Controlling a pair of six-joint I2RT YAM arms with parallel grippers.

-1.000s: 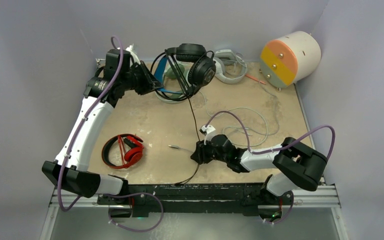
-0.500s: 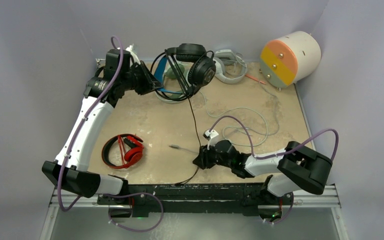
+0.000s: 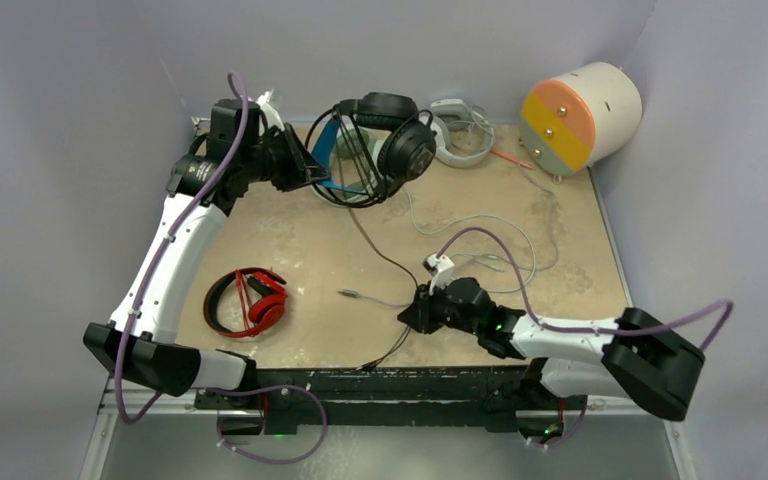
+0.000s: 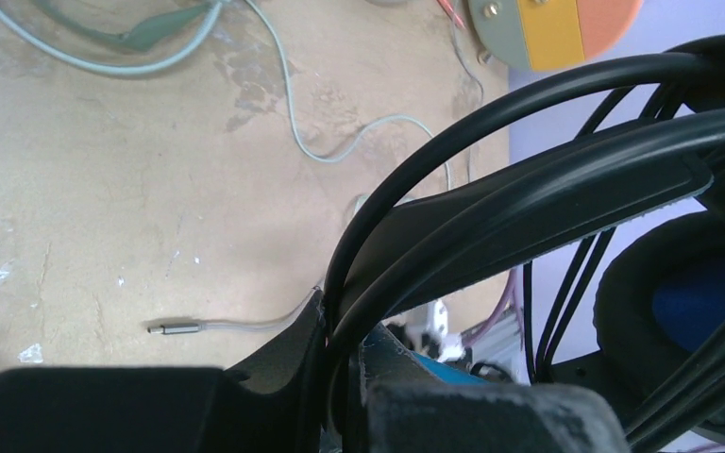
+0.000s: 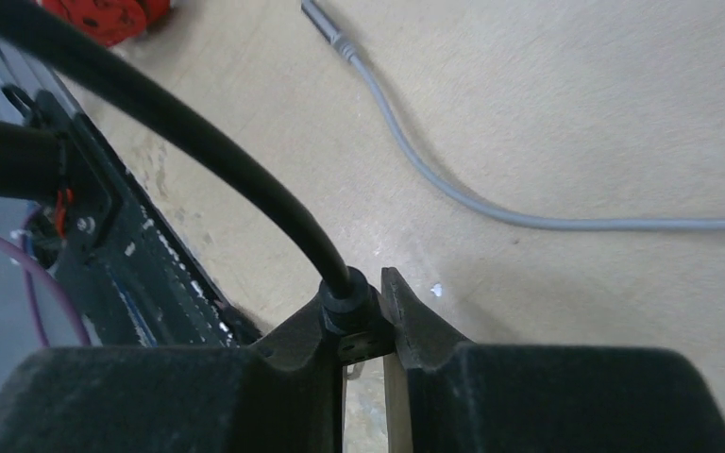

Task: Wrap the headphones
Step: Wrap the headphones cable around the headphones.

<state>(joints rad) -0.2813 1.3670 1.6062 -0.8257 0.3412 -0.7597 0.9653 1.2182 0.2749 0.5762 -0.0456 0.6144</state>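
Observation:
My left gripper (image 3: 312,168) is shut on the headband (image 4: 529,189) of the black headset with blue ear cups (image 3: 388,135) and holds it up at the back of the table. Its thin black cable (image 3: 380,256) runs down to my right gripper (image 3: 407,318), which is shut on the cable's splitter near the front edge. The red-and-black headset (image 3: 250,300) lies at the front left. The mint-green headset (image 3: 344,147) lies behind the black one, mostly hidden. Its pale cable (image 3: 500,240) loops across the middle and ends in a plug (image 3: 348,294).
A grey-white headset (image 3: 457,130) lies at the back. A white drum with an orange and yellow face (image 3: 575,115) stands at the back right. Purple-grey walls close in the back and both sides. The black rail (image 3: 400,385) runs along the front edge.
My right arm has stretched out, its elbow swinging right and near, and its gripper has shifted a little right with the cable. The black headset has turned in my left gripper, and the cable now hangs slanted.

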